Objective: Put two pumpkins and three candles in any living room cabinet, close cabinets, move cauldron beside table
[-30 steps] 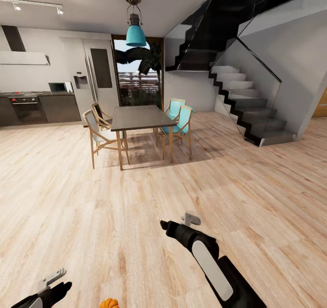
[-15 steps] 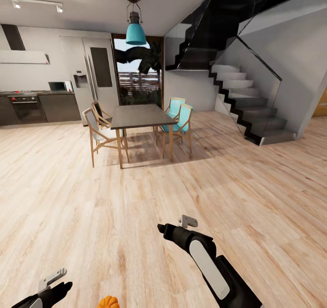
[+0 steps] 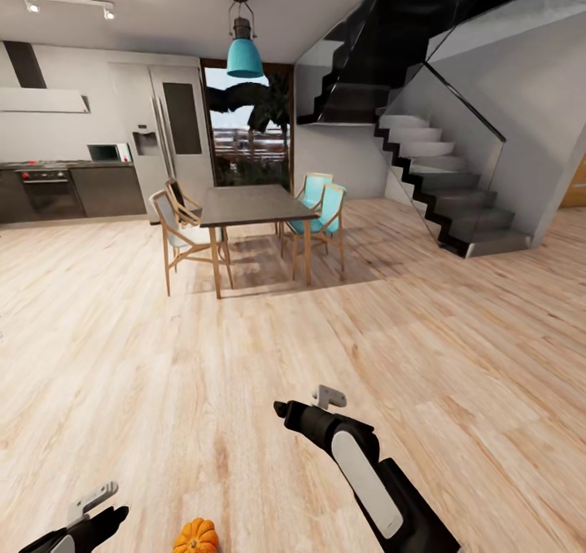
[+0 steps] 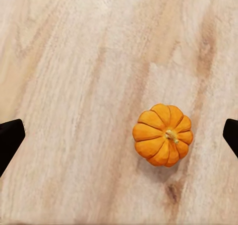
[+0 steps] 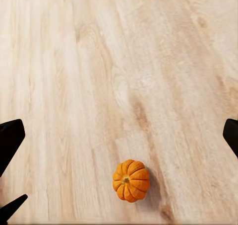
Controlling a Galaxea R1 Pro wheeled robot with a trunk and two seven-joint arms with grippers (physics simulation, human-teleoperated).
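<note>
One small orange ribbed pumpkin (image 3: 195,537) sits upright on the pale wood floor just in front of me, between my two arms. My left gripper (image 3: 96,517) hovers low at its left, open, and in its wrist view the pumpkin (image 4: 162,134) lies on the floor between the spread fingertips (image 4: 10,141), nearer one side. My right gripper (image 3: 285,411) hangs open farther forward and to the right, with the pumpkin (image 5: 131,180) below it on the floor and nothing between its fingertips (image 5: 231,135). The candles, cabinet and cauldron are out of view.
A dark-topped dining table (image 3: 248,207) with several wooden chairs, two of them teal (image 3: 321,211), stands ahead. Behind it are a kitchen counter (image 3: 65,186) and fridge at the left, a staircase (image 3: 443,186) at the right. Open wood floor (image 3: 456,357) lies between.
The right arm has drifted slightly left and lower in the head view. The view has tipped down a little, so more of the pumpkin shows at its bottom edge. The left gripper holds still.
</note>
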